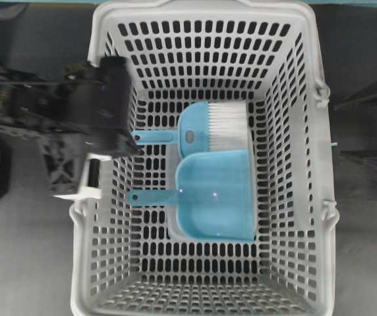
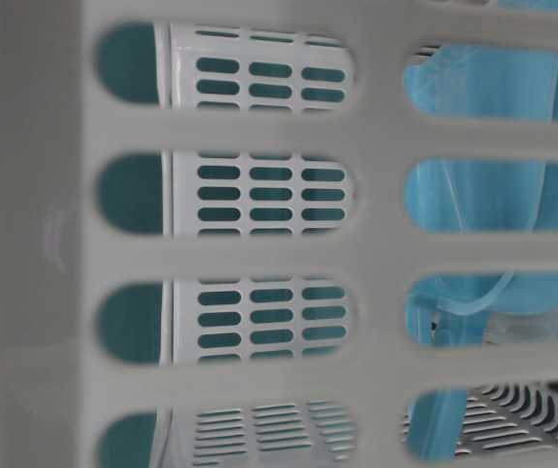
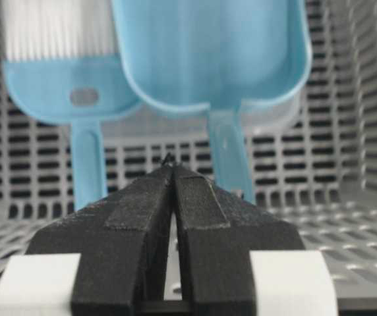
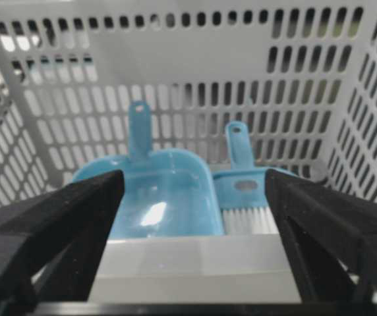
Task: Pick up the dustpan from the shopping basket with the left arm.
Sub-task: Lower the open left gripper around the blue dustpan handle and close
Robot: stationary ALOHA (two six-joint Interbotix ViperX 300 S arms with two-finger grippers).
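The light blue dustpan (image 1: 216, 194) lies flat on the floor of the grey shopping basket (image 1: 109, 39), its thin handle (image 1: 152, 196) pointing left. In the overhead view the left arm (image 1: 99, 105) reaches over the basket's left wall. Its gripper (image 1: 132, 149) sits just inside, above and left of the dustpan handle. The left wrist view shows the left gripper (image 3: 171, 168) shut on nothing, with the dustpan (image 3: 208, 52) ahead and its handle (image 3: 229, 155) slightly right of the tips. My right gripper (image 4: 195, 181) stands open outside the basket's right wall, facing the dustpan (image 4: 159, 197).
A blue hand brush (image 1: 202, 128) with white bristles lies beside the dustpan, its handle (image 1: 154, 137) close to the left gripper tips. The slotted basket walls (image 3: 366, 99) rise on all sides. The table-level view looks through a basket wall (image 2: 259, 127) at blue plastic (image 2: 494, 195).
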